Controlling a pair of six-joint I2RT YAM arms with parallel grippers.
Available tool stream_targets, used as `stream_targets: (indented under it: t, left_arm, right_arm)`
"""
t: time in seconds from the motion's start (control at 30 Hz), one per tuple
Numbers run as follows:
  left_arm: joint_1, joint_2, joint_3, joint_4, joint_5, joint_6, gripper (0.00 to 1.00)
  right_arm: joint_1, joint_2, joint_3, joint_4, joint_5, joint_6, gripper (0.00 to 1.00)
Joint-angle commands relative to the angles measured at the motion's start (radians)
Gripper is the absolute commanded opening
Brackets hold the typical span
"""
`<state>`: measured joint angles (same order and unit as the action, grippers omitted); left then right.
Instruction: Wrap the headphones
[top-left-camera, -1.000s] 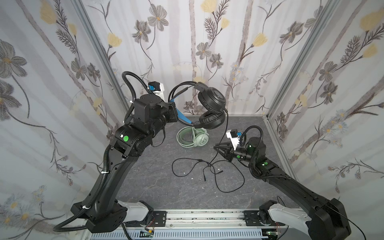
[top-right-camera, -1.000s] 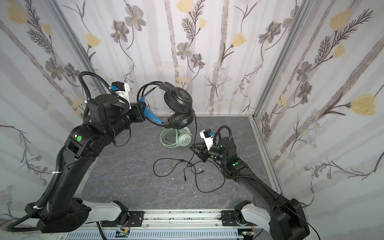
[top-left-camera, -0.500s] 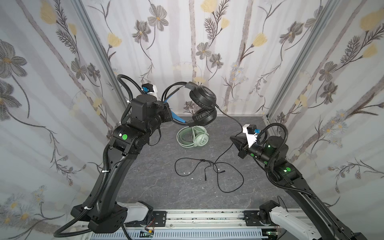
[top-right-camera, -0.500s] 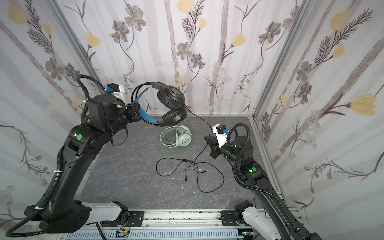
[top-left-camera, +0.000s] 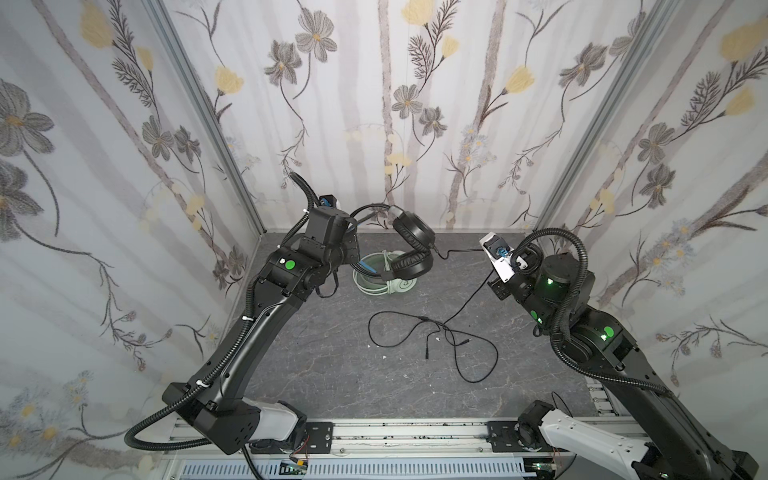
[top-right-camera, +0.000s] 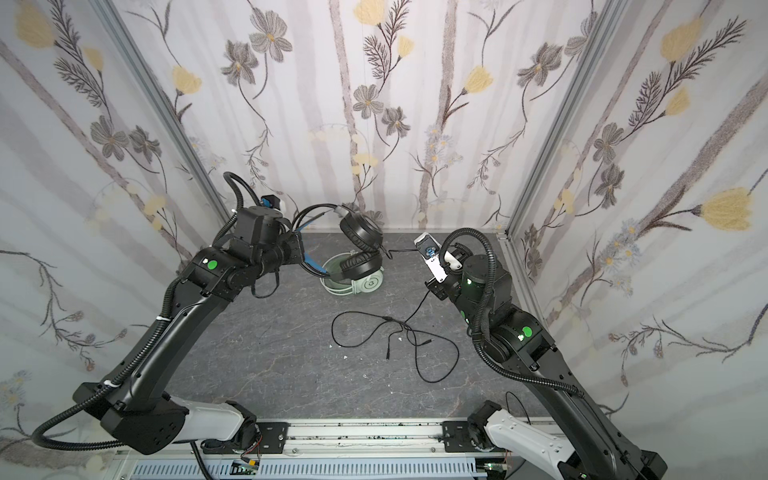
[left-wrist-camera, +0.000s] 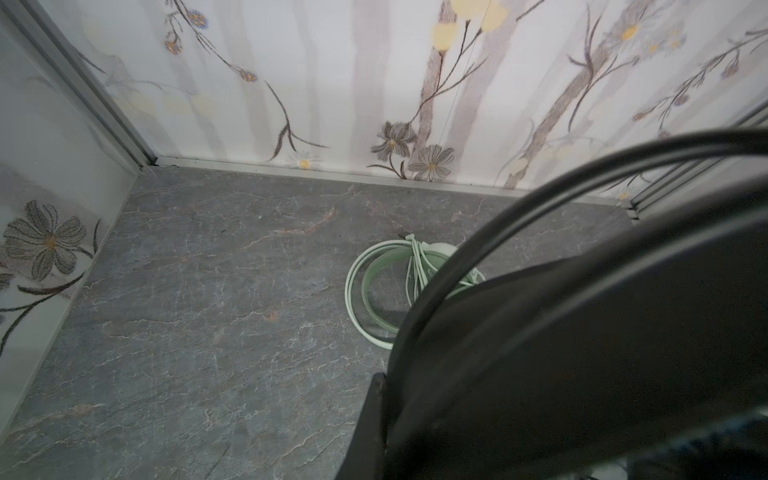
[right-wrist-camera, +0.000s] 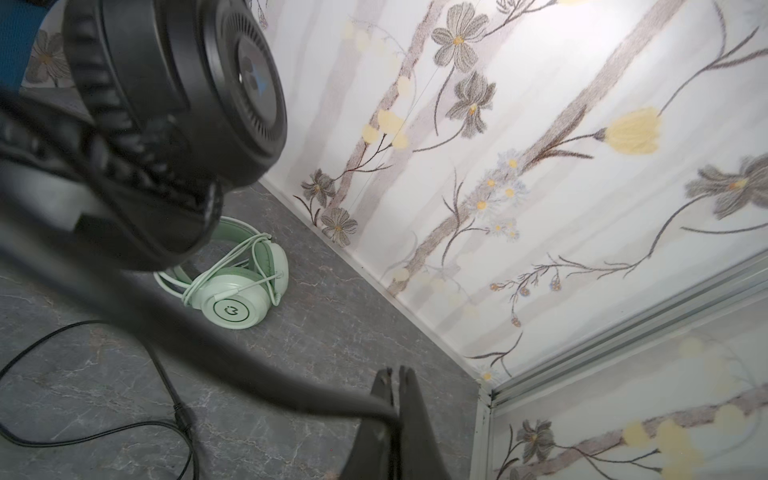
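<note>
**Clerk:** Largest item first?

**Me:** Bench (top-left-camera: 332, 365), grey marbled, carrying the rest.

**Clerk:** Next?

**Me:** Black headphones (top-left-camera: 411, 232), held aloft over the far middle of the bench. My left claw (top-left-camera: 356, 254) is pressed together on the headband. The band runs sideways from it, with the earcups at the end toward my right arm.

**Clerk:** Third?

**Me:** Mint headphones (top-left-camera: 392, 286), lying on the bench below the black pair, pale cable wound round them. Done, I judge.

**Clerk:** And the lead?

**Me:** Black cable (right-wrist-camera: 249, 361). It leaves the lower earcup and crosses to my right claw (right-wrist-camera: 392, 399), which pinches it between closed tips. The remainder drops to the bench in loose loops near the middle.

**Clerk:** What decides the next move?

**Me:** The black headset lies leftward of my right claw, across a gap. That arm is nearer the slack, so I judge it should carry the cable round the band.
</note>
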<state>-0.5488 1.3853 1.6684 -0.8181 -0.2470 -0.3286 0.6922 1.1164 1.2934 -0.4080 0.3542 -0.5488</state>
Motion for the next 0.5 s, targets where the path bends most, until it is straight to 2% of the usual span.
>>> stream_targets:
  t: [0.0,0.1,0.27,0.47]
  left_arm:
    - [-0.024,0.016,-0.027,0.018,-0.03,0.05,0.0]
    - [-0.063,0.033,-0.059,0.023,-0.009,0.115,0.0]
    - [-0.152,0.05,-0.114,0.07,0.079,0.246,0.0]
    - [-0.222,0.051,-0.174,0.13,0.201,0.302,0.0]
  right_arm:
    - [0.073,0.037,0.043,-0.017,0.141,-0.156,0.0]
    - [0.129,0.062,0.065,-0.015,0.16,-0.201,0.0]
    - [0.181,0.121,0.113,-0.047,0.087,-0.171,0.0]
    - [0.209,0.173,0.096,-0.059,0.061,-0.144,0.0]
